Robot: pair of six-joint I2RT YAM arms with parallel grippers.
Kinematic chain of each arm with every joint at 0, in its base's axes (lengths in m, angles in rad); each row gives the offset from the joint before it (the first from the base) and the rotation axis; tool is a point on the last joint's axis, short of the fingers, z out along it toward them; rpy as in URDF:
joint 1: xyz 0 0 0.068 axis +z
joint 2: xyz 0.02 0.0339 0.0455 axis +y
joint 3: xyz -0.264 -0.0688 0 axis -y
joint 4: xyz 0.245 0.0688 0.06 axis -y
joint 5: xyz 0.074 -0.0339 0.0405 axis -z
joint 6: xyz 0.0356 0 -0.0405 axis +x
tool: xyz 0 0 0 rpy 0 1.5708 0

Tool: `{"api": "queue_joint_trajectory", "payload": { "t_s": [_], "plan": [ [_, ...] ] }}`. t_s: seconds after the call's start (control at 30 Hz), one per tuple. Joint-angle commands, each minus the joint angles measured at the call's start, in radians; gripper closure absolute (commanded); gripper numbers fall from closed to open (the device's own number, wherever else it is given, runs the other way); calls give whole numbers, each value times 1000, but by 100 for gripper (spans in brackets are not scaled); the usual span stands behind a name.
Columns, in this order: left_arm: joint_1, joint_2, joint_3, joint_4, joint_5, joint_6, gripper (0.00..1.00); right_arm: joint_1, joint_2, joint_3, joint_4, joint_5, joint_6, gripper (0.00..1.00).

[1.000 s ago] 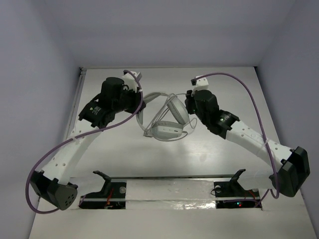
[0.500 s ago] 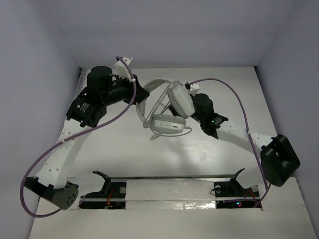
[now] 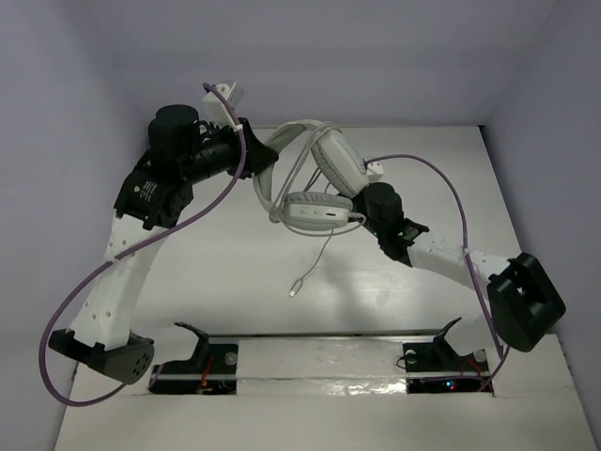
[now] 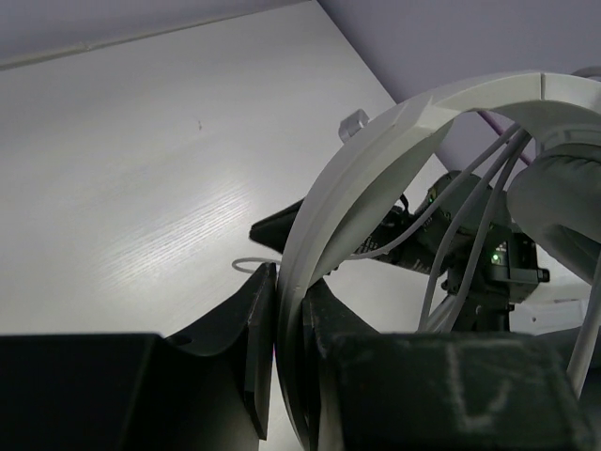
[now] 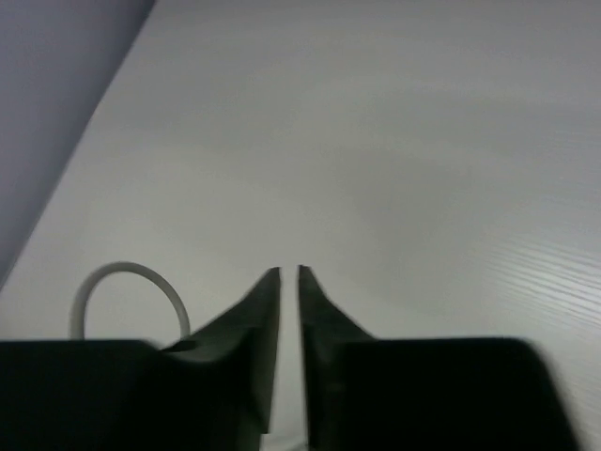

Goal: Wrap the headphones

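Left pincer point(image 4: 289, 301) clamps the headphones point(image 3: 319, 211) (by headband point(image 4: 376, 160)) aloft.

L arm point(image 3: 131, 272) raised, L end effector point(image 4: 289, 282) clamped, R end effector point(image 5: 289, 272) near-closed (thin slit)

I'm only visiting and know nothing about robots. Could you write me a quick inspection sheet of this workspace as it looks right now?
Surface: white table, smooth, with patches of glare.
Job's things: headphones held up above the table; the cord hangs loose, with its plug low near the surface.
Clutter: nothing seen.
Grippers: left pincer shut on the headband; right pincer beside the lower ear cup, fingers nearly together, nothing seen between the tips.
Cables: a purple cable loops along each arm.
Surroundings: plain pale walls on three sides.
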Motion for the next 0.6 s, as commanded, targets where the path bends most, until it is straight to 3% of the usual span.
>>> {"api": "queue_joint_trajectory", "payload": {
  "t_s": [0.0, 0.03, 0.13, 0.2, 0.27, 0.43, 0.57],
  "plan": [
    [20, 3, 62, 87, 30, -88, 100, -9, -81, 7, -102, 203, 76, 92],
    [21, 6, 62, 96, 38, -96, 100, -18, -99, -2, -125, 234, 97, 100],
    [30, 20, 70, 122, 42, -116, 100, -28, -191, -37, -174, 285, 120, 100],
    [30, 31, 85, 122, 27, -120, 100, -28, -277, -62, -191, 319, 125, 85],
    [30, 37, 91, 125, 29, -125, 100, -28, -334, -114, -182, 302, 120, 59],
    [30, 43, 99, 127, 22, -128, 100, -28, -405, -277, 55, 11, 88, 48],
    [30, 43, 114, 116, 3, -127, 100, -28, -321, -280, 62, -130, 82, 45]
  ]
}}
